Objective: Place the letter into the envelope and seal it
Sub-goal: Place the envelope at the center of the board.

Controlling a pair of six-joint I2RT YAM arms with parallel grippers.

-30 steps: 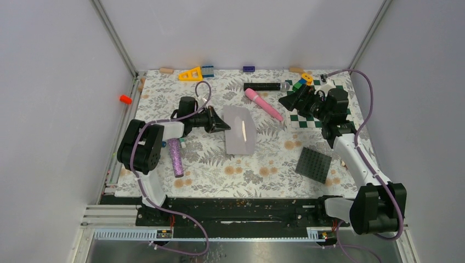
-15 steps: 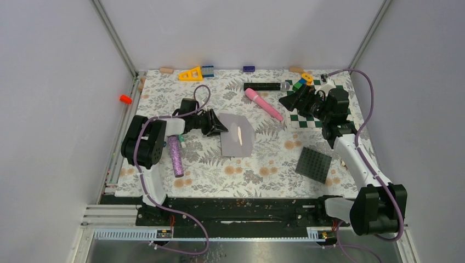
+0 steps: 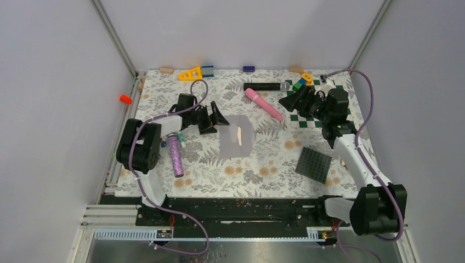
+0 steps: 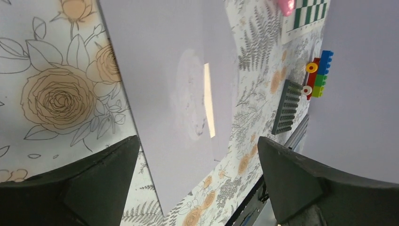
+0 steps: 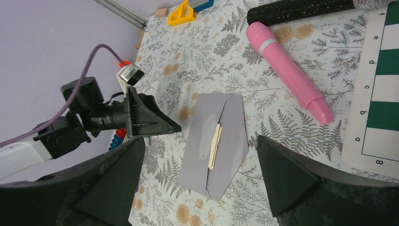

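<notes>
The left arm [image 3: 143,148] rises from its base, bends at the elbow and reaches forward and to the right. Its forearm runs nearly level, low over the counter [image 3: 263,181]. The left gripper [image 3: 222,118] points rightward, its jaws spread wide and holding nothing. The right arm [image 3: 356,161] stretches farther out from its base, leaning slightly left, with the wrist turned to the left. The right gripper [image 3: 287,101] sits above the counter, tilted downward. Its jaws are also spread wide, with nothing between them.
</notes>
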